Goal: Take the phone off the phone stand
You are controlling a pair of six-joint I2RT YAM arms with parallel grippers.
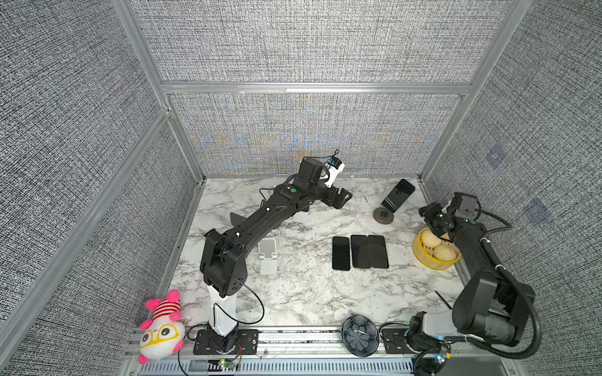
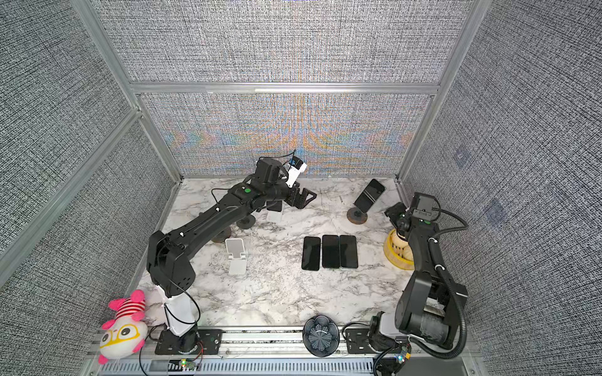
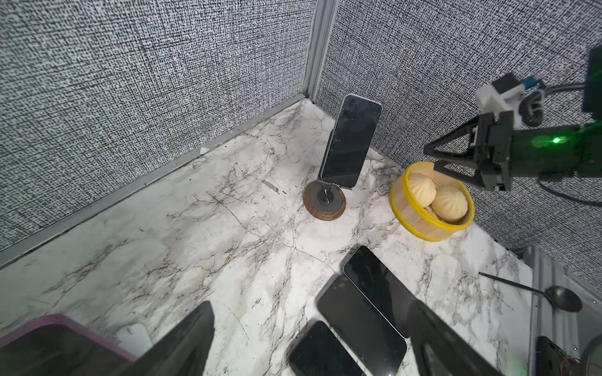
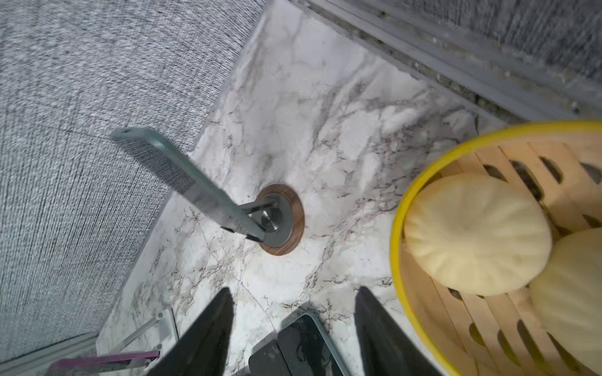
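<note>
A white marble-pattern table [image 1: 293, 293] sits inside grey woven walls on an aluminium frame. At the near rail lie a pink-and-white plush toy [image 1: 161, 328] and a dark ribbed bowl [image 1: 360, 335]. Further in, an empty white stand [image 1: 267, 257] faces three dark phones [image 1: 360, 252] lying flat side by side, with a yellow-rimmed steamer basket [image 1: 435, 257] of buns at the right edge.

Farthest back, near the right rear corner, the phone [image 1: 398, 195] leans tilted on its phone stand [image 1: 383, 215], lower edge caught on a small lip above the round wood-rimmed base.

The left end effector [image 1: 344, 197] hovers over the back middle of the table, spread wide and empty. The right end effector [image 3: 433, 159] hangs above the basket, just beside the phone, fingers moderately apart with nothing between them.

I judge the phone a stiff, smooth slab of glass and metal: slippery on its faces and likely to crack if dropped. The long side edges, above the cradle, look the safest hold, followed by a lift up and off the lip. The stand seems light and may tip or drag along.

No brand or label is readable. A faint mark shows on the phone's dark screen in both top views, possibly a logo, too small to tell.
</note>
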